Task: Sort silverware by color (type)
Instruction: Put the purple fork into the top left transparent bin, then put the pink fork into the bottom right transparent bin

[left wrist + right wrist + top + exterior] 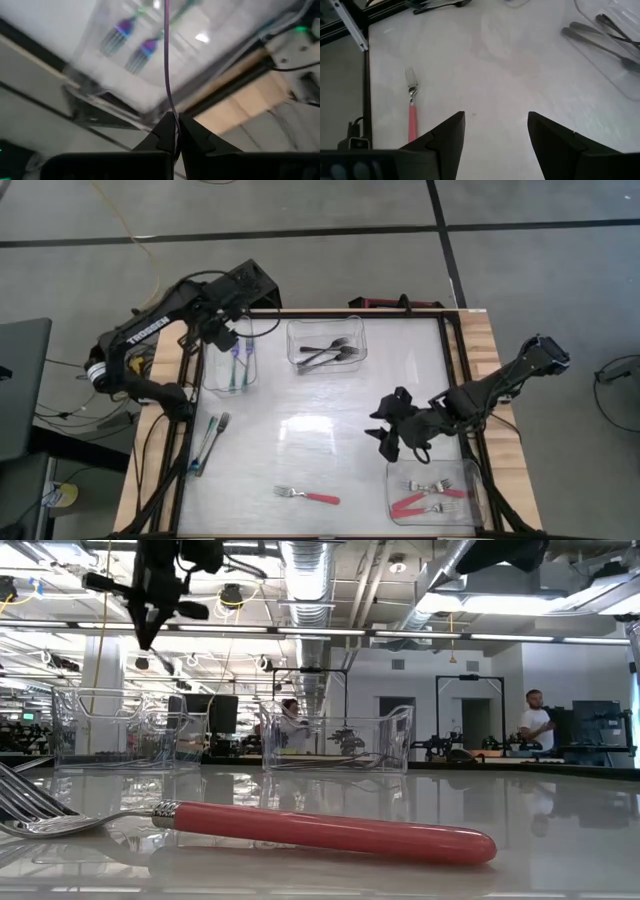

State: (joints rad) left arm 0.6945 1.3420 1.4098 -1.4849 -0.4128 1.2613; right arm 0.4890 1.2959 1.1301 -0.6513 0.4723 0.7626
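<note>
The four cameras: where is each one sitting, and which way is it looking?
High view: above, looking straight down on the table; both arms show.
Low view: at tabletop height, facing the room; the red fork lies close, the left pincer hangs overhead.
Left wrist view: on the left arm, facing down at a tub; its shut pincer is empty.
Right wrist view: on the right arm, over the table; its pincer is open.
Shared: the red fork.

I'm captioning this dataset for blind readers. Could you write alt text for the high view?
Seen from above, the left gripper hangs over the far-left tub, fingers shut and empty. The right gripper hovers open near the tub of red forks. One red fork and other silverware lie loose on the table.
</note>
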